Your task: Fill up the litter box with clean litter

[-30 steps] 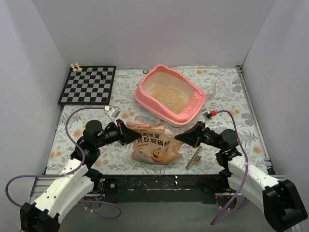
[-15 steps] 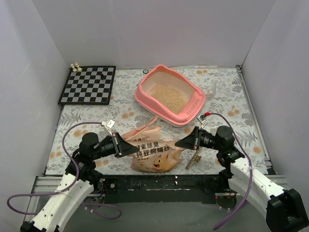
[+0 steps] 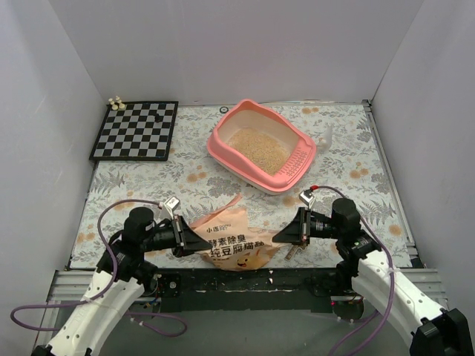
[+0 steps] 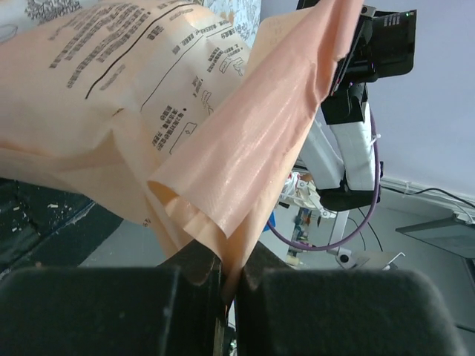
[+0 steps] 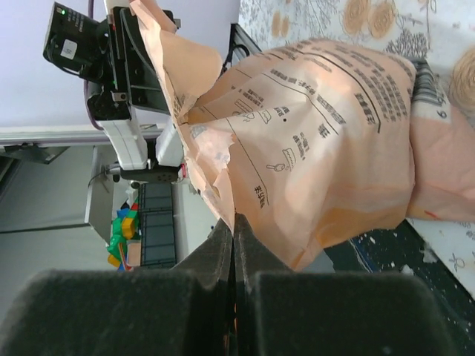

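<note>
The pink litter box (image 3: 223, 152) stands at the back centre of the table with clean litter (image 3: 256, 148) covering its floor. A tan-orange printed bag (image 3: 234, 245) hangs between my two grippers close to the table's near edge, its top flap pointing up toward the box. My left gripper (image 3: 205, 245) is shut on the bag's left edge; in the left wrist view the jaws (image 4: 231, 282) pinch a fold of the bag (image 4: 148, 111). My right gripper (image 3: 275, 239) is shut on its right edge, and the right wrist view shows the bag (image 5: 326, 133) clamped at the tips (image 5: 236, 226).
A checkerboard (image 3: 136, 130) lies at the back left with small pale pieces (image 3: 115, 102) at its corner. A translucent scoop (image 3: 325, 137) rests to the right of the box. A thin tan strip (image 3: 295, 248) lies below the right gripper. White walls enclose three sides.
Both arms have drawn back toward the near edge, carrying the bag with them. The bag now sits farther from the litter box.
</note>
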